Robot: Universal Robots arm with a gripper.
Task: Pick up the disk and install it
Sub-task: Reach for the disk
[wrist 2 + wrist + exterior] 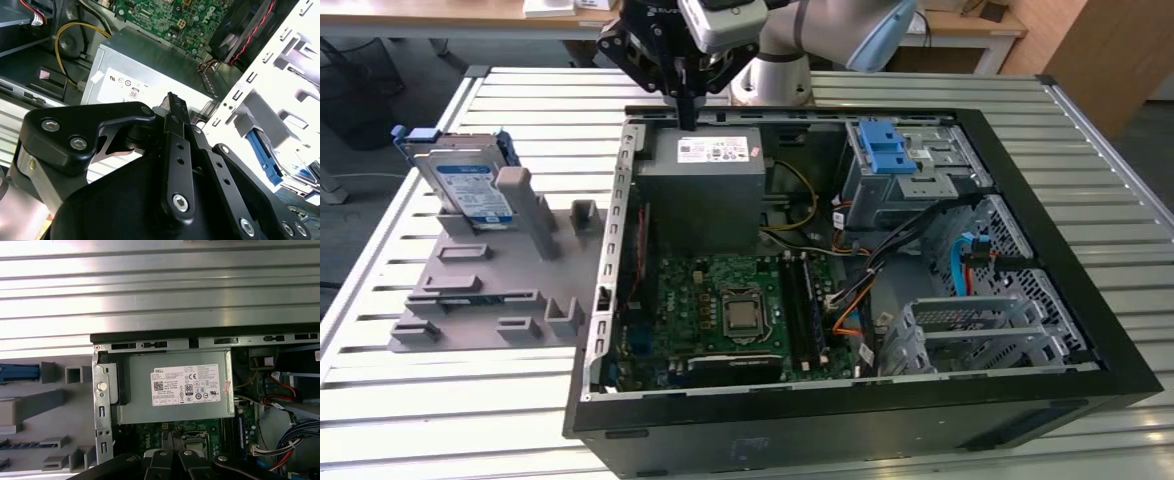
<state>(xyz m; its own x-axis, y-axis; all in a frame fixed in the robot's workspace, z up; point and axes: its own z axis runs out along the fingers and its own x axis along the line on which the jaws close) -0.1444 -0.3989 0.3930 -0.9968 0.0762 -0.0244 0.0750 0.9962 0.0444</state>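
The disk (464, 190), flat silver drive framed in blue plastic, sits well apart from the closed, empty black gripper (683, 118); grab it squarely imo.

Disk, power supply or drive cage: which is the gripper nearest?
The power supply, the grey box with the white sticker; the gripper hangs over its edge. The disk stands outside the case.

Bench (467, 420): ribbed aluminium slats, strong glare off them in the first wrist view. Behind it, a wooden desk (958, 28) with white legs. Wood-panelled cabinet (1107, 50) at exterior view's right. Grey floor (350, 250) at exterior view's left.
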